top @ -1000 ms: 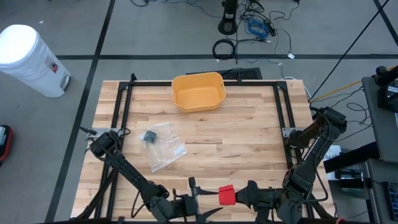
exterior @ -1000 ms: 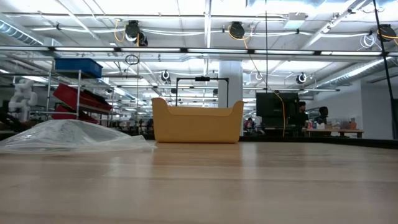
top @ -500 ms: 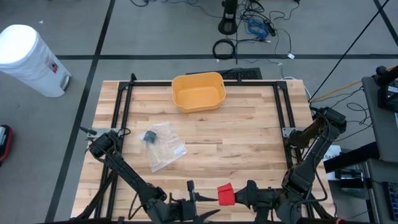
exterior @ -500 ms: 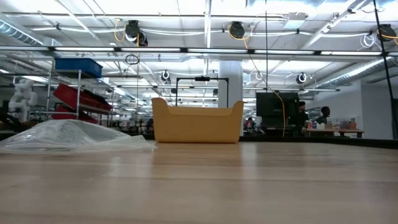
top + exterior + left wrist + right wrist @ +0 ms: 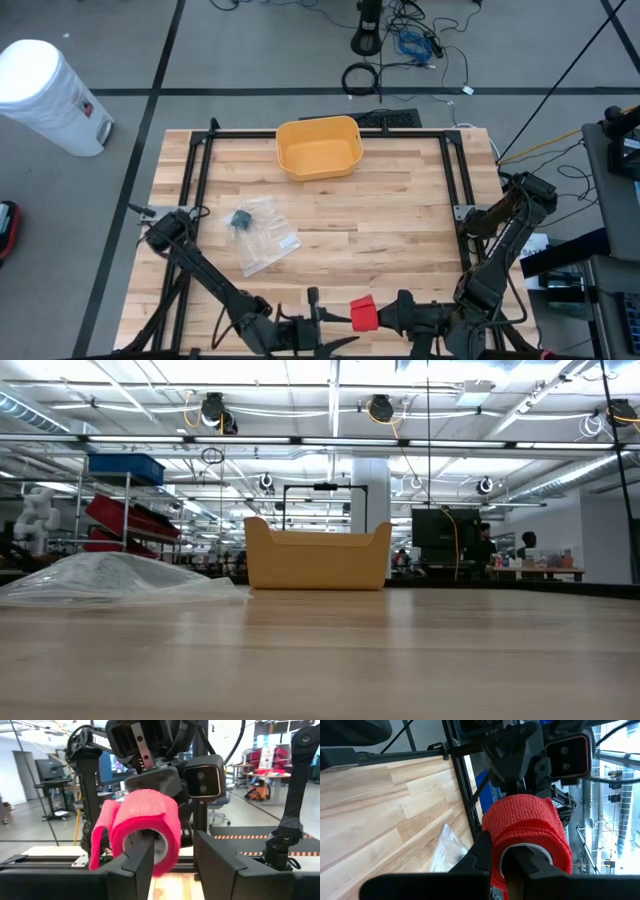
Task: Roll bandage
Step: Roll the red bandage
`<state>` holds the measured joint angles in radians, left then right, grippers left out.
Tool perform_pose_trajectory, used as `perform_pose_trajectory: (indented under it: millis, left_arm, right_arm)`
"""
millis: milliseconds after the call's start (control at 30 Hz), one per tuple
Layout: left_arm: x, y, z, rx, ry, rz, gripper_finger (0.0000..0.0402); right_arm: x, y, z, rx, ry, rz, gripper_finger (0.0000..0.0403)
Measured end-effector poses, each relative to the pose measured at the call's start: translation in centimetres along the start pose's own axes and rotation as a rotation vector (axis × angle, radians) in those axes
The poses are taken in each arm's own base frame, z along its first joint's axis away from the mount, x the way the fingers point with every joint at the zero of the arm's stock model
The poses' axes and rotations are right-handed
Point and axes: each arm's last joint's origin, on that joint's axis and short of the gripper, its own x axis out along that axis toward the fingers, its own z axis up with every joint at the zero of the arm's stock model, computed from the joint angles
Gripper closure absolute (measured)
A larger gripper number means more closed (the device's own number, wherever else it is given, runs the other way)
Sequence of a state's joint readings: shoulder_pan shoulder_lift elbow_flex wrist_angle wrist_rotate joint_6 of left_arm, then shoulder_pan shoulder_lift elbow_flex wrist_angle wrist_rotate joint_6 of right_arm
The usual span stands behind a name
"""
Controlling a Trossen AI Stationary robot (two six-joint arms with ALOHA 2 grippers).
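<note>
High view shows both arms folded in at the near edge of the tabletop (image 5: 400, 215), their grippers facing each other with the red bandage roll (image 5: 363, 313) between them. The right gripper (image 5: 512, 862) is clamped tight on the roll's core, one finger pushed into the white inner tube, as the right wrist view makes plain. The left gripper (image 5: 172, 857) stands partly open just at the roll; from its wrist view the roll (image 5: 145, 832) sits ahead of the fingers with a loose tail of wrap hanging off one side, and I cannot tell whether the fingers touch it. Judging by this, the step in hand is handing the roll from the right gripper to the left. Next, the left gripper would need to close on the roll and the right let go of it.
</note>
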<state>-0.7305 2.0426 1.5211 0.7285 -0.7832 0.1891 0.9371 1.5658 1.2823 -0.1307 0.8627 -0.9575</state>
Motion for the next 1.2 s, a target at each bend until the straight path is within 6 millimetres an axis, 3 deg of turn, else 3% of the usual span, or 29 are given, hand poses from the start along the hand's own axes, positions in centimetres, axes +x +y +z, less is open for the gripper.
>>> perform_pose_trajectory:
  millis: [367, 467, 700, 867, 1000, 1200]
  left_arm:
    - [0.78, 0.78, -0.15, -0.020, -0.003, -0.003, 0.0259]
    - [0.78, 0.78, -0.16, -0.013, -0.002, -0.003, 0.0284]
    - [0.73, 0.72, -0.14, 0.008, -0.002, -0.009, 0.0386]
    - [0.72, 0.73, -0.13, 0.048, -0.001, 0.000, 0.0376]
    - [0.65, 0.71, -0.34, 0.152, 0.024, 0.026, 0.0376]
    - [-0.02, 0.22, -0.38, 0.459, 0.065, 0.080, 0.0384]
  right_arm:
    - [0.00, -0.05, 0.04, 0.005, -0.003, -0.004, 0.0389]
    - [0.00, -0.05, 0.04, 0.008, -0.003, -0.004, 0.0389]
    - [-0.02, -0.13, 0.13, 0.023, -0.013, -0.007, 0.0385]
    - [-0.01, -0.13, 0.12, 0.111, -0.010, -0.010, 0.0356]
    - [-0.05, -0.12, 0.15, 0.234, -0.010, -0.011, 0.0323]
    - [-0.19, 0.00, 0.22, 0.471, -0.012, -0.005, 0.0283]
